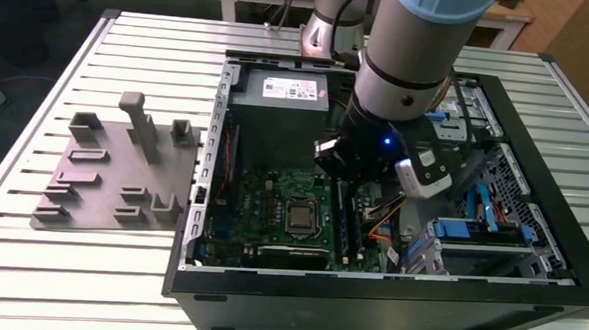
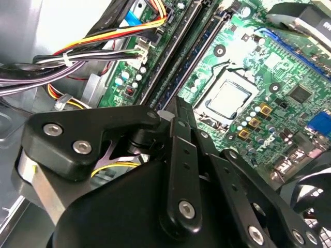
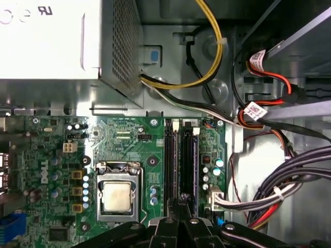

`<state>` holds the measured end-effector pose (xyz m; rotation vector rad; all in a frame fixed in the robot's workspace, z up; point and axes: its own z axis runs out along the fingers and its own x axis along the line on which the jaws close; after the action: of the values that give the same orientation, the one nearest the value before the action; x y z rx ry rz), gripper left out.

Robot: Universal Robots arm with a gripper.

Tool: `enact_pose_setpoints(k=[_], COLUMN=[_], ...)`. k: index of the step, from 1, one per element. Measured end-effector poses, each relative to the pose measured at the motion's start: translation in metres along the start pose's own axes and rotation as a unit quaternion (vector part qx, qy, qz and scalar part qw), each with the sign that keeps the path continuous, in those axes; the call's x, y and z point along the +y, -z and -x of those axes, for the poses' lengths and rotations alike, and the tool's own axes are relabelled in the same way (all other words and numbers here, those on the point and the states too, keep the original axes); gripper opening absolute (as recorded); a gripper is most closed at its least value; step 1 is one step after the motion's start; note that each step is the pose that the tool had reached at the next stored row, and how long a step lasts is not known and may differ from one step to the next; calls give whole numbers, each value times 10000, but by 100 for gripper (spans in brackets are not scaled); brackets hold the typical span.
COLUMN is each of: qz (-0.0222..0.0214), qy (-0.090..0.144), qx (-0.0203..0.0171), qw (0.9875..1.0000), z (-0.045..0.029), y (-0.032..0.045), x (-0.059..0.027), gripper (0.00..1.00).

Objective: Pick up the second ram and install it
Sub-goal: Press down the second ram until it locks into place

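**Desk editor:** What sits closest to the lens?

**Photographer:** Black linkage arms (image 2: 181,170) of the jaws crowd the foreground in both wrist views. They narrow to a tip that meets the memory slots of the green motherboard (image 3: 155,134).

**Desk editor:** Are the jaws open, or clamped on something?

**Photographer:** They are shut, but whether on something I cannot tell. The tip looks drawn in tight, but the linkage hides the contact.

**Desk editor:** And the second ram?

**Photographer:** The second ram (image 3: 187,160) stands on edge in a slot. It runs straight out from under the jaws, and its near end is hidden beneath the tip. A second black slot lies just beside it.

**Desk editor:** What surrounds the jaws?

**Photographer:** The processor socket (image 3: 116,196) lies to one side of them, near the slots. A bundle of coloured cables (image 3: 295,181) lies on the other side. Farther out is the silver power supply (image 3: 51,46), beyond the far end of the slots.

**Desk editor:** And the wider scene?

**Photographer:** The robot arm (image 1: 414,49) reaches down into the open computer case (image 1: 535,249) on the slatted desk (image 1: 62,289). A grey fixture plate (image 1: 109,177) lies well away from the jaws, outside the case on the exterior view's left.
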<state>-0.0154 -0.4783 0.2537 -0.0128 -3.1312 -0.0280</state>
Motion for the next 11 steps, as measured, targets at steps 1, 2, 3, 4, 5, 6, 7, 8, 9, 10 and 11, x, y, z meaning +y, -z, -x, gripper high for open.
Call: enact_pose_setpoints(k=[1,2,3,4,5,6,7,8,9,10,11], qz=[11,17,16,16,18,17,17,18,18,17,17], qy=[0,0,-1,0,0,0,0,0,0,0,0], qx=[0,0,0,0,0,0,0,0,0,0,0], qw=[10000,10000,10000,10000,10000,10000,10000,10000,10000,10000,10000], z=[0,0,0,0,0,0,0,0,0,0,0], y=[-17,-36,-53,-72,-92,-110,-128,-148,-167,-185,-205], x=[6,16,33,54,81,112,144,180,217,254,288], gripper=[10,10,10,10,10,10,10,10,10,10,10])
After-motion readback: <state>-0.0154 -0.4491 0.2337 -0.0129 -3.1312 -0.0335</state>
